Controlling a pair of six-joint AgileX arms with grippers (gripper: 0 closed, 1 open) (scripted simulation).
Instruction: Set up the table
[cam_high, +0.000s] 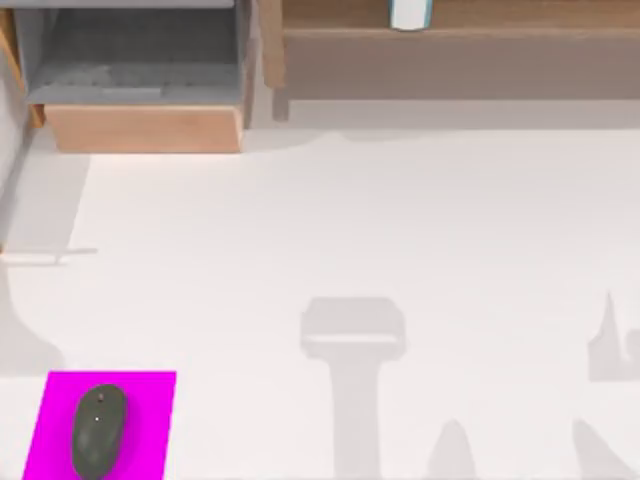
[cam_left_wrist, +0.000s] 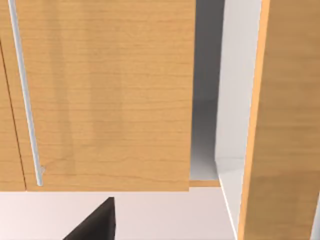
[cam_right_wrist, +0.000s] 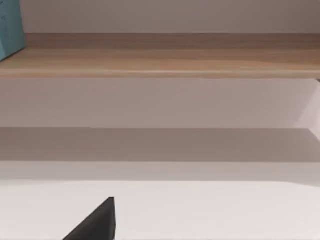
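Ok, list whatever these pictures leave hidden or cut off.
- Mouse on the magenta mat: top view's lower edge crops the mat.
- White-and-blue container on the shelf: upper edge cuts it; kind unreadable.
- Teal object, right wrist view: frame edge crops it.
- Cabinet interior: shadowed, contents unclear.
- Dark wedge, left wrist view: cropped, finger state unreadable.

No legible txt, labels or nos. anywhere.

A dark tip of each hand, left (cam_left_wrist: 95, 222) and right (cam_right_wrist: 95, 222), low in its wrist view.
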